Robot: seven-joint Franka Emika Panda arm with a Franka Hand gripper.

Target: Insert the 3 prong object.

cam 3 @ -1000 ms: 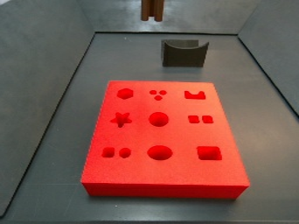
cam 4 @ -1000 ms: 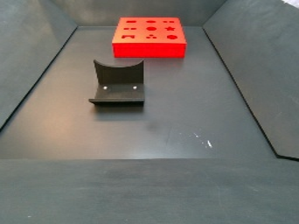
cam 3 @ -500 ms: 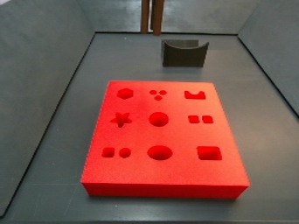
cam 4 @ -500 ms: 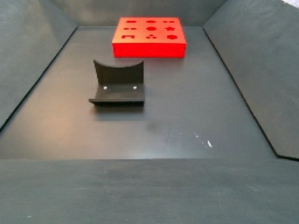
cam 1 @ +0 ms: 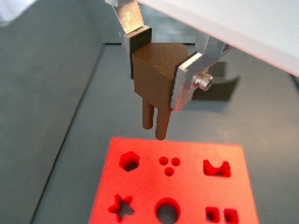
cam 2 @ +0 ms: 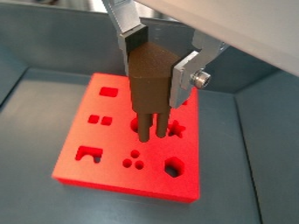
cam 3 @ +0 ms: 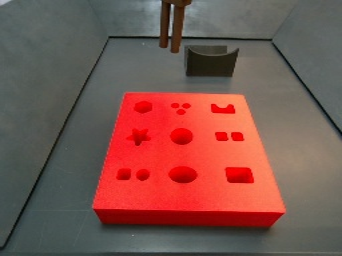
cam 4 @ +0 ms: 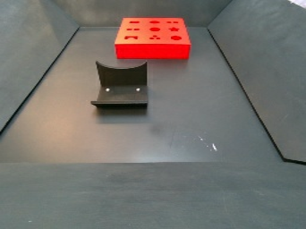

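My gripper (cam 1: 162,70) is shut on the 3 prong object (cam 1: 153,83), a narrow brown piece with thin prongs pointing down. Both wrist views show it, and the silver fingers (cam 2: 184,77) clamp its upper body (cam 2: 149,79). It hangs in the air above the far part of the red board (cam 1: 187,184). In a side view the prongs (cam 3: 173,28) hang from the top edge, beyond the board (cam 3: 158,156); the gripper body is out of frame there. The board's group of three small round holes (cam 3: 182,105) lies near its far edge.
The dark fixture (cam 3: 209,60) stands on the floor beyond the red board; in a side view it (cam 4: 120,85) is nearer the camera than the board (cam 4: 152,52). Grey walls enclose the dark floor. The board has several other shaped holes.
In the side view the brown piece has come down from the top edge, so more of its prongs show. The board and the fixture have not moved.
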